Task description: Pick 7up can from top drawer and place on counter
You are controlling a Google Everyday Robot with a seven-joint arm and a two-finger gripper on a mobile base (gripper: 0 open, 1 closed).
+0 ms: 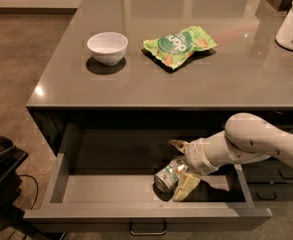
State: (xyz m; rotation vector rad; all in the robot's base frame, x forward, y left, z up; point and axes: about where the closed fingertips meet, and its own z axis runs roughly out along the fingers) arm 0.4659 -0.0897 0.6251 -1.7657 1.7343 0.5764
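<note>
I judge the task at the grasp step: the can (165,178) lies tilted toward 2 o'clock in the open drawer (136,214), with my hand (177,170) spread around it and not yet clamped, so the grip, lift and transfer to the desk (136,84) are outstanding.

Dim, with glare spots on the counter (246,74); the claw (177,170) in the top drawer (136,214) seems shadowed.
</note>
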